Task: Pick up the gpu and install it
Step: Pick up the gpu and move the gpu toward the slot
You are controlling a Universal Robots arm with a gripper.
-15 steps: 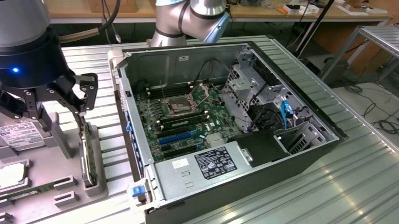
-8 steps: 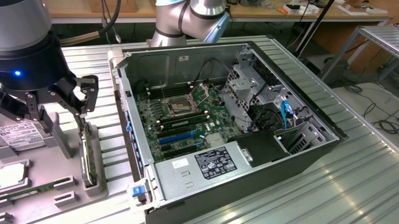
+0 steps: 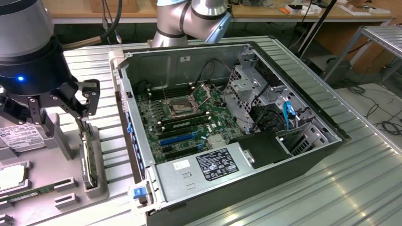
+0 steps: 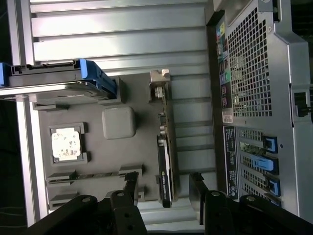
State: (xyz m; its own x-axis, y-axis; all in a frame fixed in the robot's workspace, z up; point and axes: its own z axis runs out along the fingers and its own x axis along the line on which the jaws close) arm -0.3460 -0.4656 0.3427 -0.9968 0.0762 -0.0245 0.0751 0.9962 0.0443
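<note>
The gpu (image 4: 165, 164) is a thin, dark-faced card standing on its long edge, slotted upright in the grey holder tray (image 4: 142, 147), near the computer case (image 4: 254, 63). What looks like its silver bracket (image 4: 159, 85) caps one end.

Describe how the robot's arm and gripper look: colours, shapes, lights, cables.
The arm is made of rounded silver-grey tube sections with smooth joint housings. Its wrist end is a grey cylinder above a black collar with a small blue light. The gripper is black, with jointed link fingers. A black cable runs beside the arm.
</note>
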